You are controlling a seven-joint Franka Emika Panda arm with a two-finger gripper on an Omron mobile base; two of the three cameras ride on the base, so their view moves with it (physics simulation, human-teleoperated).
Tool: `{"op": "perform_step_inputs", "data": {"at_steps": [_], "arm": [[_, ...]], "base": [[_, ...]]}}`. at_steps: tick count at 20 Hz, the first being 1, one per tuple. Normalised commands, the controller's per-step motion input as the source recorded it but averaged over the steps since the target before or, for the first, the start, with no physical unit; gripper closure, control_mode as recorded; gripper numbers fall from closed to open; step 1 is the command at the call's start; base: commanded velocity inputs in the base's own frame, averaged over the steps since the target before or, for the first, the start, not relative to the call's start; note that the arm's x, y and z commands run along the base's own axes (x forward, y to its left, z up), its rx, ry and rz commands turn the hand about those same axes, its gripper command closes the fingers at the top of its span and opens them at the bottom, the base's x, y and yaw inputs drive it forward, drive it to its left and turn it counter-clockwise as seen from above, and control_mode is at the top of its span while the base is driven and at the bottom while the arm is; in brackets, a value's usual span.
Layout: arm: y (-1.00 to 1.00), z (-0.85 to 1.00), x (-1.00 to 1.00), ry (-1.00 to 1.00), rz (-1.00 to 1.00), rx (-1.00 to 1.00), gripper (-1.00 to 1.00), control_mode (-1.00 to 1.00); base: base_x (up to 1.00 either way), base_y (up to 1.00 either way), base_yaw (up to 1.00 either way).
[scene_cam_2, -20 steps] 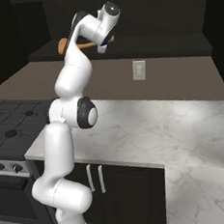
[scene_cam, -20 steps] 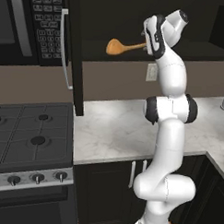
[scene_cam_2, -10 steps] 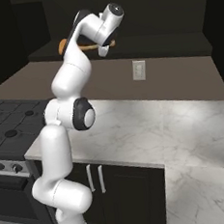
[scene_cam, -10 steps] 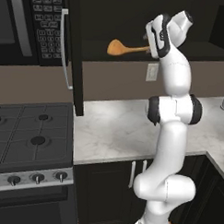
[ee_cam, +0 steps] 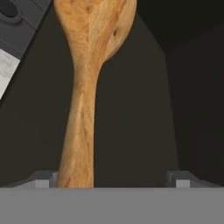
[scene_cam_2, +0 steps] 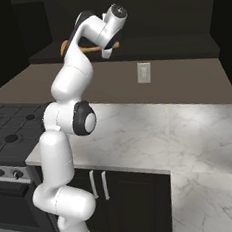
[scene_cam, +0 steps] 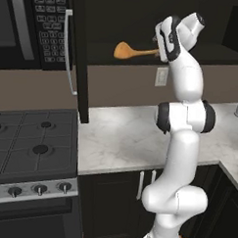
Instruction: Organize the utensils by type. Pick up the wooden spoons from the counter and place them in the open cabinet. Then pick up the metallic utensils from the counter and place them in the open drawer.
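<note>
Stove: at far left of the left base view we see a black gas cooktop with a row of knobs along its front.
Microwave: above it we see a black microwave with a keypad and a long silver bar handle.
Counter: next along, we see the white marble counter with grey veins on black base cabinets.
Cabinet: over the counter we see the black upper wall cabinet, open, its dark shelf running along the wall.
Spoon: we see one long tan-orange wooden spoon with a round bowl lying level on that shelf, bowl to the left, handle toward the hand.
Gripper: in the hand view we find the two-finger gripper spread wide, the spoon handle lying close beside one fingertip and well clear of the other.
Outlet: we see a white wall outlet below the shelf.
</note>
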Motion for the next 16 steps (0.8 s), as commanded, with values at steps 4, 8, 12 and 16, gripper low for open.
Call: {"op": "perform_step_inputs", "data": {"at_steps": [4,8,12,16], "arm": [[-0.02,0.00,0.20,0.00,0.00,0.00,-1.00,-1.00],[-0.02,0.00,0.08,0.05,0.00,0.04,-1.00,-1.00],[0.00,0.02,-0.13,0.10,0.06,0.13,-1.00,-1.00],[0.00,0.18,-0.05,0.10,0.11,0.14,-1.00,-1.00]], "base": [[0.00,0.00,0.00],[0.00,0.00,0.00],[0.00,0.00,0.00],[0.00,0.00,0.00]]}}
